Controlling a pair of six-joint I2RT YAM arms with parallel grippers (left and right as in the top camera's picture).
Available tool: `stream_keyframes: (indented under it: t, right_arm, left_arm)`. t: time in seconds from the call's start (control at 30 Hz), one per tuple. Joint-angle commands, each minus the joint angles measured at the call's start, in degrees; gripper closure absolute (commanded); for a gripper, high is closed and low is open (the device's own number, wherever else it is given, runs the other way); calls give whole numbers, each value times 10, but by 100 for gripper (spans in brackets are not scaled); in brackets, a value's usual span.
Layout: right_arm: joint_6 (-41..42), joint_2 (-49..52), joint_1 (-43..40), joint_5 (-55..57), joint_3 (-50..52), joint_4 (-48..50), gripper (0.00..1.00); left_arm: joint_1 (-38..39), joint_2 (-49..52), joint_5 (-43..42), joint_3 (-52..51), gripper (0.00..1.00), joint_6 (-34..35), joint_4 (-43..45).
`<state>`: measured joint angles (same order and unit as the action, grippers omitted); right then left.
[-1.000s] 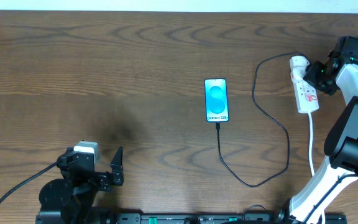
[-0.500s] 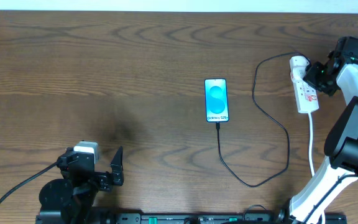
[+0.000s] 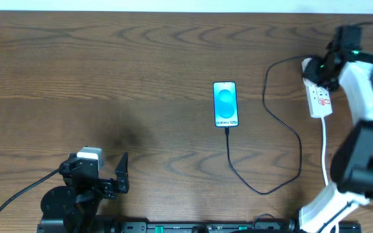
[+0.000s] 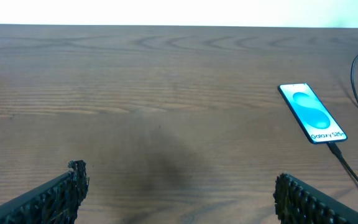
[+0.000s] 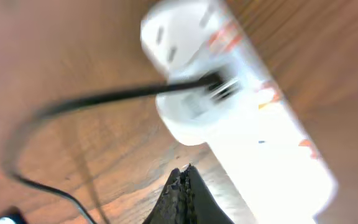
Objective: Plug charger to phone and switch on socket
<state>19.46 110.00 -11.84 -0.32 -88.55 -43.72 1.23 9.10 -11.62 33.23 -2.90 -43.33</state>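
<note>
White elongated plastic power strip point(image 3: 320, 97) with small red marks (the socket) lies just ahead of the right gripper point(image 5: 182, 186); its black fingers are clenched together on nothing; contact with the strip cannot be confirmed, the wrist view being blurred.

Judged step: switching on; advise pressing the closed tip squarely down on the switch, clear of the cable, without shoving the strip sideways.

No container proper in view; of the strip's outlets, the one nearest the fingers appears to hold a white plug body from which the long thin black charger cable point(image 3: 296, 145) runs; the end outlet beyond appears empty.

Slim smartphone point(image 3: 225, 103) with a bright blue screen lies flat, well apart from those fingers; the cable's tip meets its lower edge, apparently seated.

Left gripper point(image 4: 180, 179) spread wide, holding nothing, over the brown wooden table point(image 3: 109, 77); phone ahead and to its right.
</note>
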Motion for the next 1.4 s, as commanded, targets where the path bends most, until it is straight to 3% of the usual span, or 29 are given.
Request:
stream_keyframes:
  t: [0.0, 0.4, 0.6, 0.77, 1.0, 1.2, 1.37]
  right_arm:
    - [28, -103, -6, 96, -3, -1, 99]
    - [42, -315, -6, 94, -3, 28, 99]
    - [59, -415, -6, 29, -3, 103, 99]
    - [66, -480, -6, -17, -3, 162, 92]
    - [45, -534, -5, -18, -3, 99, 86]
    - [37, -544, -5, -18, -3, 85, 86]
    - [37, -545, -5, -18, -3, 85, 86]
  left_arm:
    - [1, -5, 8, 5, 2, -5, 0]
    - [1, -5, 8, 5, 2, -5, -23]
    - [1, -5, 8, 5, 2, -5, -53]
    - [1, -5, 8, 5, 2, -5, -82]
    - [1, -5, 7, 5, 2, -5, -119]
    - [1, -5, 7, 5, 2, -5, -107]
    - [1, -5, 7, 5, 2, 2, -3]
